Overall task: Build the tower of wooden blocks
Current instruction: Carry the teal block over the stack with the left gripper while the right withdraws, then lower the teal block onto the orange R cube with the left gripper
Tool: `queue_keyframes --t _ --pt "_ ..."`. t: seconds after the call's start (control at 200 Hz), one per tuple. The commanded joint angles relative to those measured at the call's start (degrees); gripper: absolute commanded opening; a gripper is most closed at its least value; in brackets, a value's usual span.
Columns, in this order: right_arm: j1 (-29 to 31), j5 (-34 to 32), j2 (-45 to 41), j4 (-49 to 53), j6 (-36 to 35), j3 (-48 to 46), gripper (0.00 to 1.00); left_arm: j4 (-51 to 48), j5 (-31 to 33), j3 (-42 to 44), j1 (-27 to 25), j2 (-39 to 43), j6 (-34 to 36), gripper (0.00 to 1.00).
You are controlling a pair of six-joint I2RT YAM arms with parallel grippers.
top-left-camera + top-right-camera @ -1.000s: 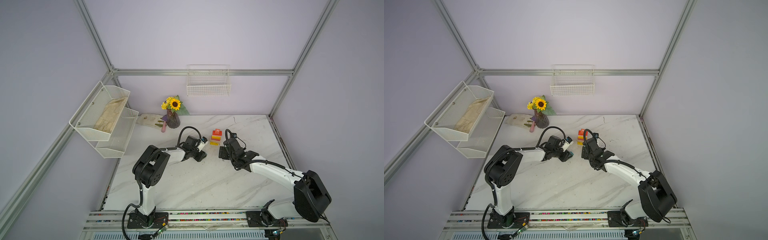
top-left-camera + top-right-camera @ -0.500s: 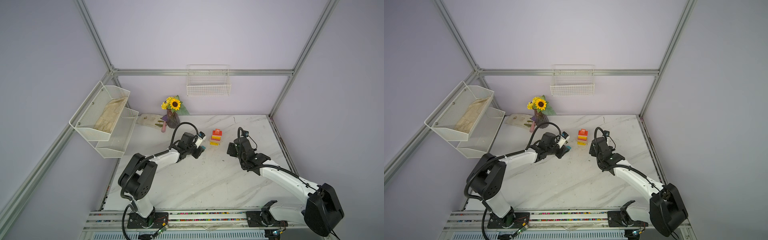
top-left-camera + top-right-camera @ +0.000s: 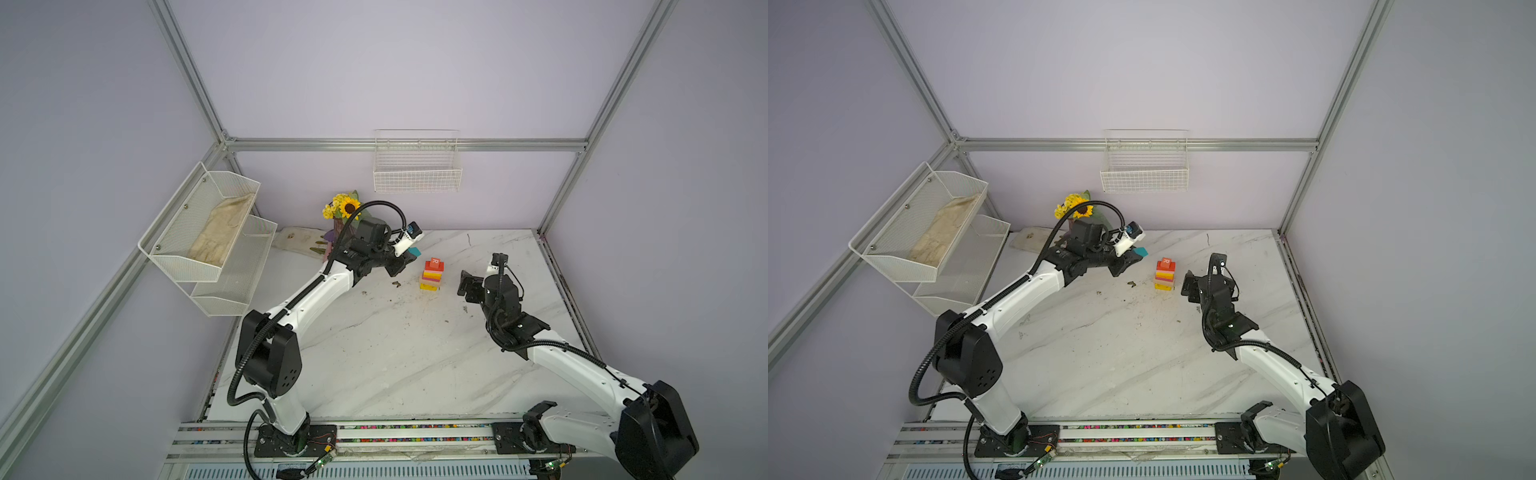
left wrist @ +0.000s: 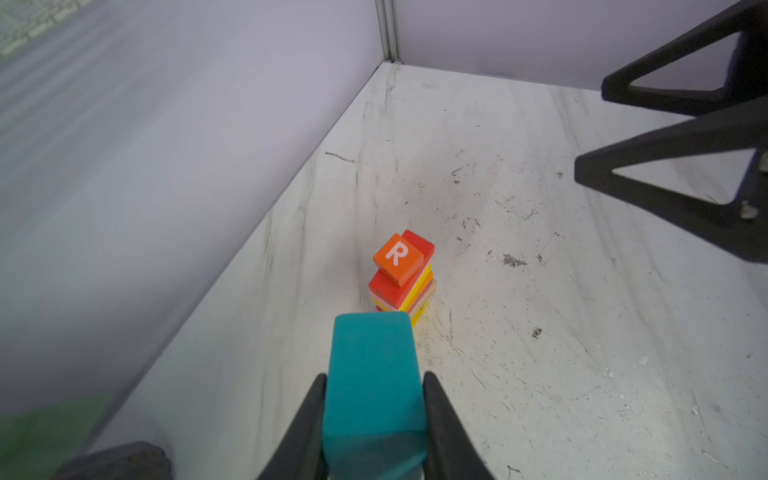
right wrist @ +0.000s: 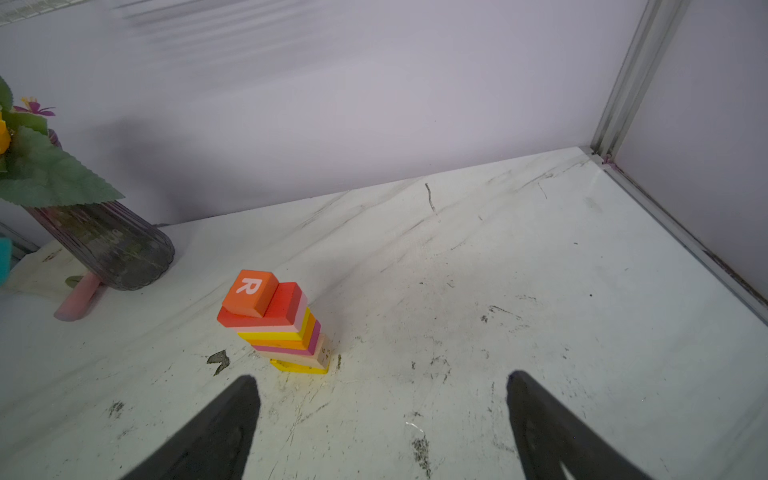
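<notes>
Tower (image 3: 431, 275) upright; teal block (image 4: 374, 382) clamped lengthwise in left fingers (image 4: 442, 428); right fingers (image 5: 220, 432) wide, empty.

One tower (image 3: 432, 275), one separate teal block (image 4: 374, 374), one flower vase (image 5: 104, 245).

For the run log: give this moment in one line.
left claw shut on teal block | right claw open | tower topped by R cube

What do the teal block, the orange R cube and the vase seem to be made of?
The teal block: probably painted wood, matte, with soft rounded edges. The orange R cube: same matte paint, white printed letter. The vase: looks like smoky purple glass or clear plastic, ribbed, see-through.
</notes>
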State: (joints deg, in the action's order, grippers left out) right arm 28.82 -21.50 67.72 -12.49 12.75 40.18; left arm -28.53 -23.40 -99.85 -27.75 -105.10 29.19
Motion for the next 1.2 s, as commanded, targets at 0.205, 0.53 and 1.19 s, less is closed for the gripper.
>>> queue_keyframes --t 0.205,0.53,1.19 --pt "-7.04 13.67 1.67 -13.78 -3.98 -5.81 0.97 -31.84 -12.55 -35.61 0.25 -19.68 22.16 0.0" --pt "-9.44 17.5 6.11 -22.5 -4.04 -9.5 0.97 -31.64 -17.9 -41.01 -0.21 -25.29 30.59 0.0" --pt "-9.92 18.16 8.66 -24.81 -3.83 -10.17 0.97 -27.43 -15.98 -48.58 -2.14 -33.74 30.85 0.0"
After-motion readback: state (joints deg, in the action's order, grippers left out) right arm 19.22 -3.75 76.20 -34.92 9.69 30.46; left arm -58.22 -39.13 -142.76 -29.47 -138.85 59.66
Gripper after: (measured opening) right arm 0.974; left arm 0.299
